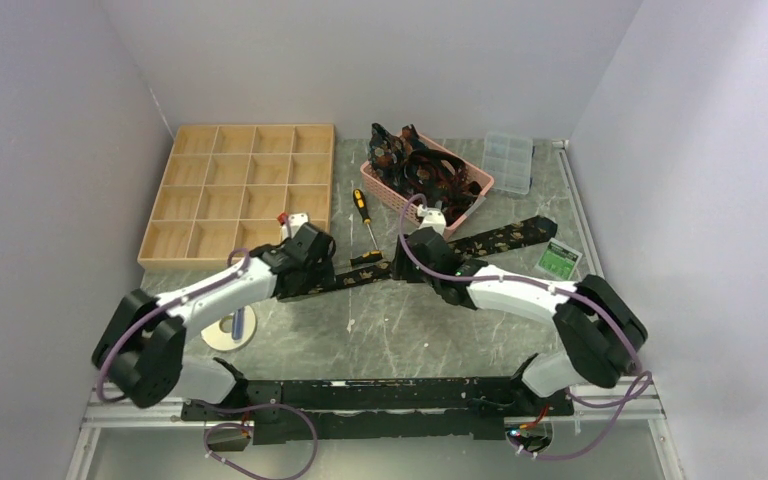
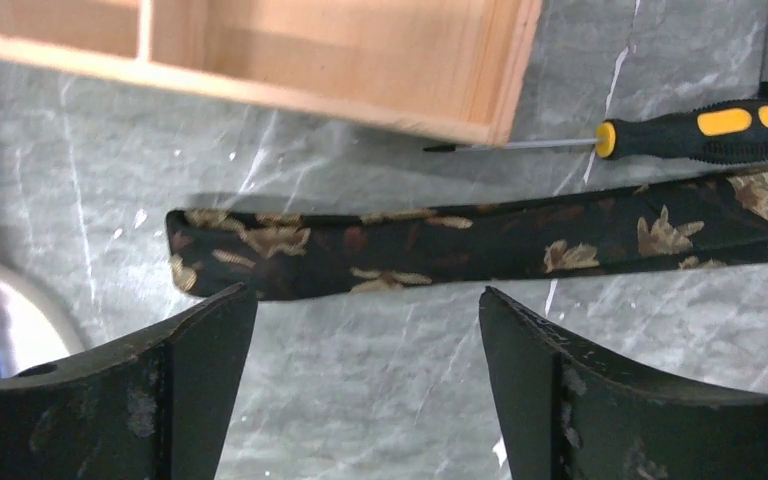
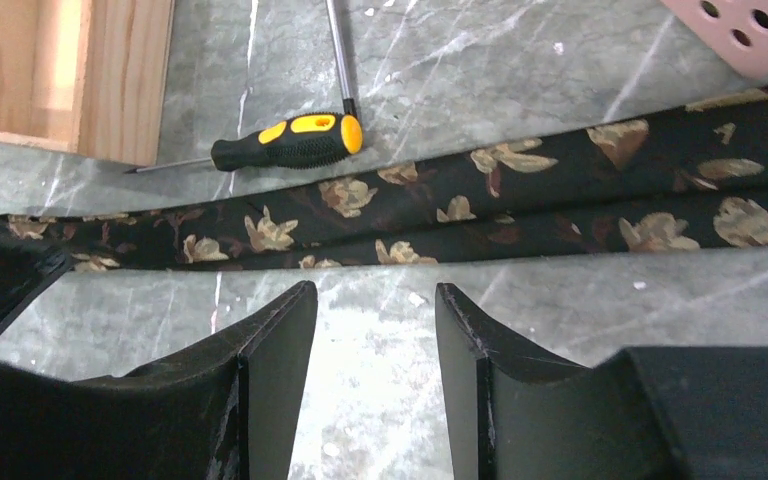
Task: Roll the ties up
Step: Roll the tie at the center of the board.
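Seen from above, a grey marbled desk (image 1: 410,330) sits between pale walls, and my two arms reach forward from its near edge.

One tie (image 1: 500,238), black with tan-gold leaves, lies flat on the desk. It runs on a slant from its narrow end in front of my left arm up to its wider end at the right. More ties (image 1: 425,170) are heaped in a pink basket (image 1: 390,190) further back, right of centre.

My left pincer (image 2: 365,305) is released, its two dark fingers spread wide over bare marble with nothing between them. The narrow end of the tie lies just beyond the fingertips and does not touch them.

My right pincer (image 3: 375,295) is also released. Its fingers stand about half apart and only desk shows in the gap. The tie crosses just beyond these fingertips too, and here a lengthwise crease shows in it. I am not gripping the tie with either pincer.

A screwdriver (image 3: 290,140) with a black and yellow handle lies just past the tie, on the far side from my fingers. A wooden tray (image 1: 250,126) with many compartments sits at the back left, one corner near the tie's narrow end. A clear plastic box (image 1: 510,160) is just right of the basket. A small green card (image 1: 560,258) lies near the tie's wide end.
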